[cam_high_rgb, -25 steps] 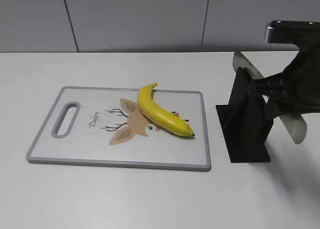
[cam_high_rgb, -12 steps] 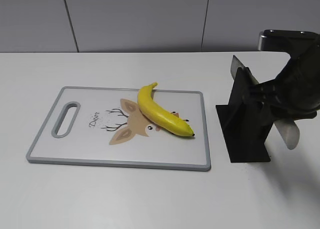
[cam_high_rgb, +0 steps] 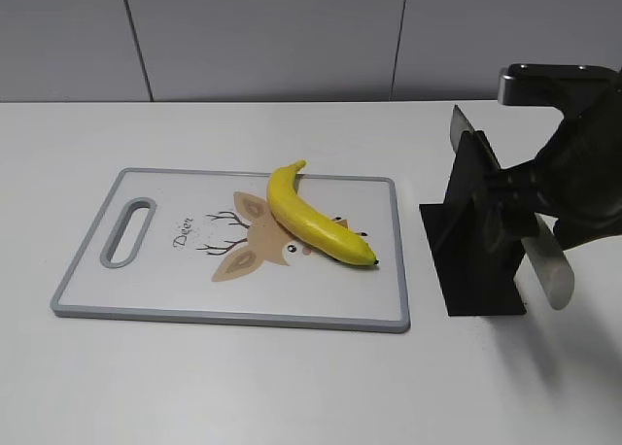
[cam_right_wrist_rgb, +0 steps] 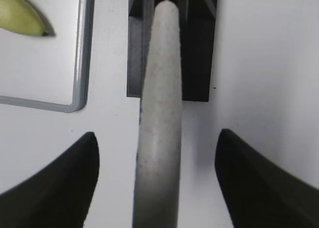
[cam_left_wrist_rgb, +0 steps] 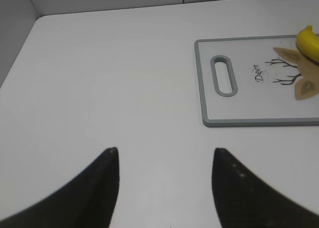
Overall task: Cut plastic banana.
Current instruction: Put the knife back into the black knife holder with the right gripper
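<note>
The plastic banana (cam_high_rgb: 316,220) lies on the deer-print cutting board (cam_high_rgb: 146,285), yellow, with its dark tip toward the right. It also shows in the left wrist view (cam_left_wrist_rgb: 310,41) and the right wrist view (cam_right_wrist_rgb: 22,16). A knife with a grey handle (cam_high_rgb: 552,270) sits in a black holder (cam_high_rgb: 476,246) right of the board. My right gripper (cam_right_wrist_rgb: 157,134) is open. Its fingers stand on either side of the knife handle (cam_right_wrist_rgb: 159,113) without touching it. My left gripper (cam_left_wrist_rgb: 165,150) is open and empty above bare table, left of the board (cam_left_wrist_rgb: 249,122).
The table is white, with a grey wall behind it. The board's slot handle (cam_high_rgb: 129,231) is at its left end. The knife blade (cam_high_rgb: 462,129) sticks up behind the holder. The board's corner (cam_right_wrist_rgb: 82,88) lies close to the holder's base (cam_right_wrist_rgb: 199,63).
My right arm has shifted slightly down and left around the knife. The grey handle's end now sits lower and more to the left. The banana and board have not moved.
</note>
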`<action>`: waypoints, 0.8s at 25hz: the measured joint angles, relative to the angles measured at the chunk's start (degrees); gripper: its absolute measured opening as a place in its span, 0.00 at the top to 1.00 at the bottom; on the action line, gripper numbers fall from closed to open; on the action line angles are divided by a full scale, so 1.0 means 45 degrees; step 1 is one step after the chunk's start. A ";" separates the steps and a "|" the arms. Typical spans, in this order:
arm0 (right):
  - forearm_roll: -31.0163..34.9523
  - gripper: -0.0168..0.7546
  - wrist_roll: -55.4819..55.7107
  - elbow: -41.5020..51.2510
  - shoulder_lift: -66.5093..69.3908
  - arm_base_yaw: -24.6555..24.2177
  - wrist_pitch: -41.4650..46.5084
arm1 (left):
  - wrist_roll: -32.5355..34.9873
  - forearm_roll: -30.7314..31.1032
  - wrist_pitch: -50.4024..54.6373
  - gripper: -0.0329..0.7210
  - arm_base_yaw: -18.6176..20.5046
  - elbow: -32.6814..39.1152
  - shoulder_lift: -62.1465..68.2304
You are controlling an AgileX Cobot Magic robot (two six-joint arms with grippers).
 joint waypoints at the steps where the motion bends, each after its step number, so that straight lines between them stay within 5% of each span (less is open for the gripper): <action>1: 0.0027 0.25 -0.0117 0.0000 -0.0052 0.0000 0.0031 | 0.0000 0.0000 0.0000 0.20 0.0000 0.0000 0.0000; 20: 0.1220 0.23 -0.6629 0.0694 -0.4849 0.0000 0.3232 | 0.0000 0.0000 0.0000 0.20 0.0000 0.0000 0.0000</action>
